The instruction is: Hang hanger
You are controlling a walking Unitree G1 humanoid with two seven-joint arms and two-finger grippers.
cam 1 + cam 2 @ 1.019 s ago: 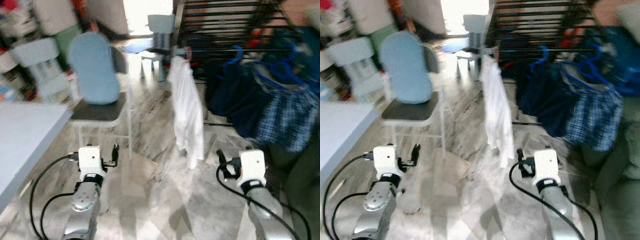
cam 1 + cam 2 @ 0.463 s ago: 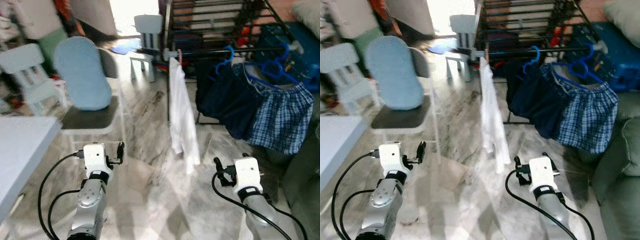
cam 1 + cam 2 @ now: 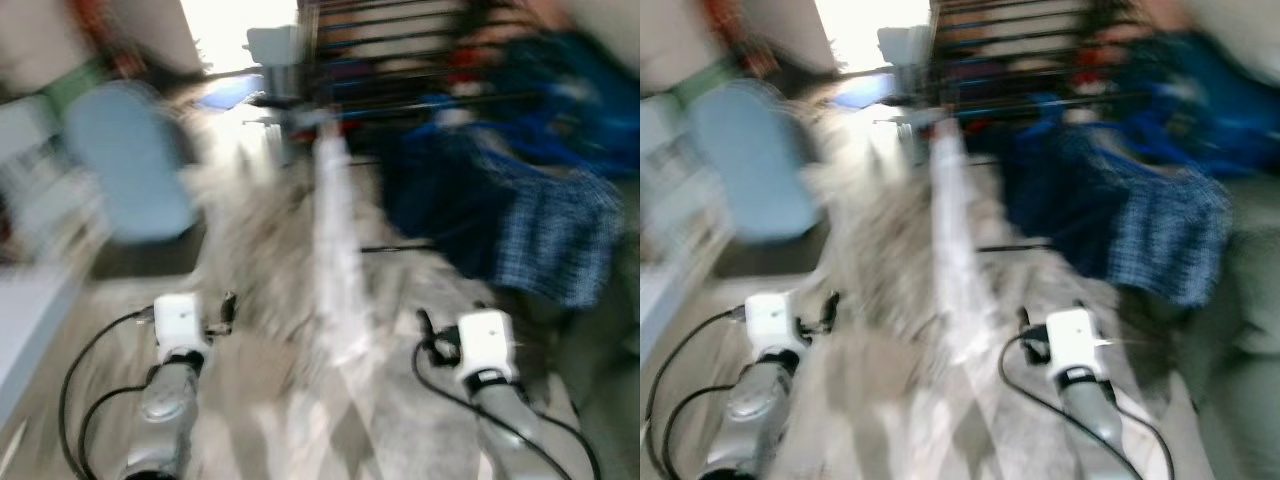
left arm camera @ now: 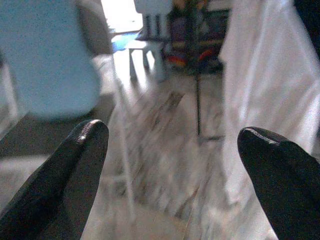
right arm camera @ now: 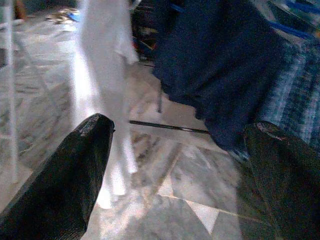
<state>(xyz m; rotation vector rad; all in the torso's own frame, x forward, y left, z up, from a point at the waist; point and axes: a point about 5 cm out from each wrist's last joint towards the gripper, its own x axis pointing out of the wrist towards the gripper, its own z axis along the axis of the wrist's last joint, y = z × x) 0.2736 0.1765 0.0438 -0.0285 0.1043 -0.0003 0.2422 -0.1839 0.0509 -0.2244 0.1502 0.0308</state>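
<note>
The head views are blurred by motion. A white shirt (image 3: 335,250) hangs from the end of a black drying rack (image 3: 400,60). To its right on the rack hang a dark blue garment (image 3: 430,195) and plaid shorts (image 3: 555,240); the blue hangers above them are smeared. My left gripper (image 4: 172,145) is held low before the chair, open, with nothing between its fingers. My right gripper (image 5: 180,140) is also low and open, empty, facing the white shirt (image 5: 102,70) and the dark garment (image 5: 215,65).
A chair with a light blue cushion (image 3: 130,175) stands at the left, with a small white stool (image 3: 270,45) behind it. A pale table edge (image 3: 25,320) lies at the near left. A grey-green sofa (image 3: 610,340) borders the right. Marble floor lies ahead.
The whole picture has shifted and blurred, so the camera is moving. Both arms are moving, still low, with their grippers open.
</note>
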